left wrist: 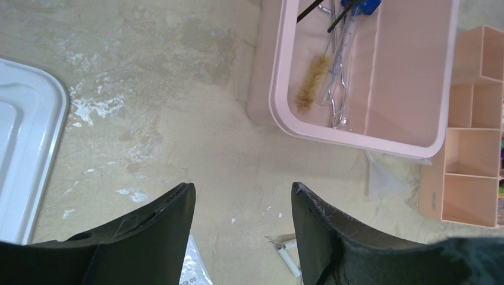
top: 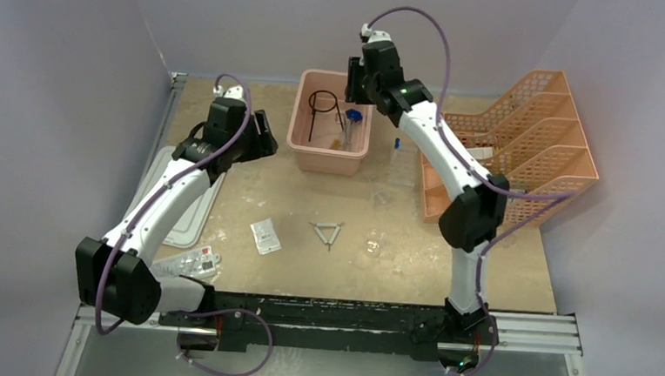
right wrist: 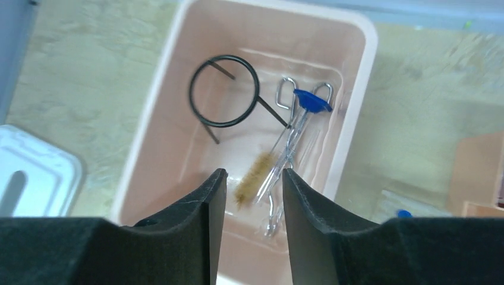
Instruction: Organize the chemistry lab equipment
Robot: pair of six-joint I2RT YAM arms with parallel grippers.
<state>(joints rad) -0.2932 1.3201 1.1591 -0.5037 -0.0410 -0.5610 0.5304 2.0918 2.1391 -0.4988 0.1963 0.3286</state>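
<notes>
The black wire ring (right wrist: 224,91), metal tongs (right wrist: 290,139), a blue-tipped rod (right wrist: 312,100) and a tan brush (right wrist: 252,178) lie inside the pink tub (top: 301,147). My right gripper (right wrist: 254,173) hangs open and empty above the tub (right wrist: 359,89), also seen from the top (top: 353,80). My left gripper (left wrist: 243,190) is open and empty over bare table left of the tub (top: 265,134). The wire triangle (top: 328,232), a white packet (top: 265,235) and a small clear glass piece (top: 375,241) lie mid-table.
The white lid (top: 171,197) lies flat at the left. Orange mesh racks (top: 524,139) stand at the right. A blue-capped clear tube (top: 396,148) and a clear funnel (left wrist: 380,178) lie between tub and racks. Another clear packet (top: 192,262) lies near my left arm's base.
</notes>
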